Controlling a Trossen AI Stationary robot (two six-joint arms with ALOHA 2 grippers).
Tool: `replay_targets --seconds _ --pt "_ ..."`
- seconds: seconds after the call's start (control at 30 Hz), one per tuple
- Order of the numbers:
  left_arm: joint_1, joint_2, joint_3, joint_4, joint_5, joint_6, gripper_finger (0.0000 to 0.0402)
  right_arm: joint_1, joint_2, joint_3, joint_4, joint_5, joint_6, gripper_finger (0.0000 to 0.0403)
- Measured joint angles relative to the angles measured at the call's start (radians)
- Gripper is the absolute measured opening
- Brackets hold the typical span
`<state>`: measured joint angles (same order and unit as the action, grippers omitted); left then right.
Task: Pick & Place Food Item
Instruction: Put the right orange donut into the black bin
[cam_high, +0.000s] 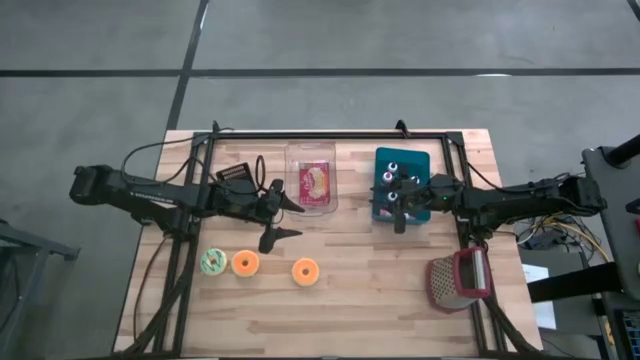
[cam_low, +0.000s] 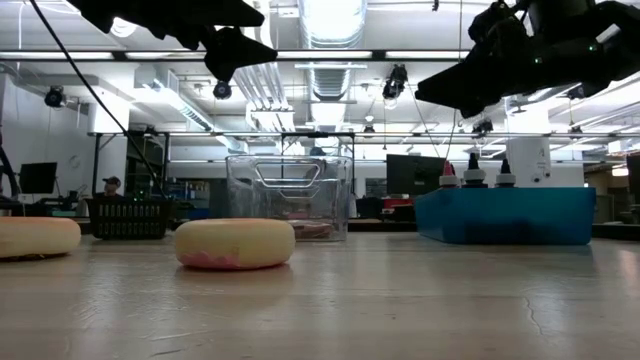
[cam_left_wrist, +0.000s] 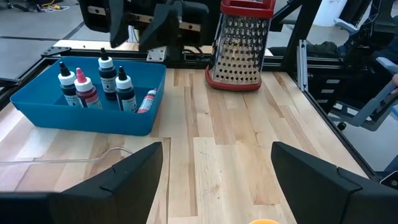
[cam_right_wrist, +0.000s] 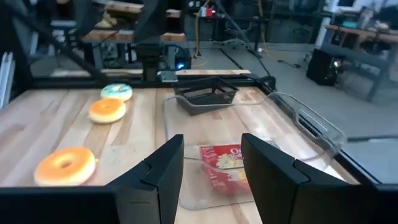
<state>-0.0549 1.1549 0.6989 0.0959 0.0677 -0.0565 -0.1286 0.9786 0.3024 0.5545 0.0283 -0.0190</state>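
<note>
- The three doughnuts are lying in a row on the table: green-iced doughnut, orange doughnut, second orange doughnut.
- They are looking light, soft and crushable; gripping across one side of the ring, gently, appears advisable.
- The left gripper is hovering above the row, fingers apart, empty.
- The right gripper is waiting over the blue bin, fingers apart.

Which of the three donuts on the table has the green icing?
The green-iced donut is the one at the left end of the row. The middle donut and right donut are both orange.
</note>
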Motion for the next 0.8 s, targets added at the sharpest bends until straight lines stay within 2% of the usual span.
replay_targets --seconds 0.27,0.5,0.8 --pt "0.000 0.000 0.000 0.000 0.000 0.000 0.0304 -0.029 -0.149 -0.109 0.012 -0.001 0.004 0.0155" --pt "0.000 0.000 0.000 0.000 0.000 0.000 0.0304 -0.029 -0.281 -0.266 0.171 -0.032 0.006 0.0155" --pt "0.000 0.000 0.000 0.000 -0.001 0.000 0.0304 -0.029 -0.296 -0.293 0.154 -0.036 0.047 0.0155"
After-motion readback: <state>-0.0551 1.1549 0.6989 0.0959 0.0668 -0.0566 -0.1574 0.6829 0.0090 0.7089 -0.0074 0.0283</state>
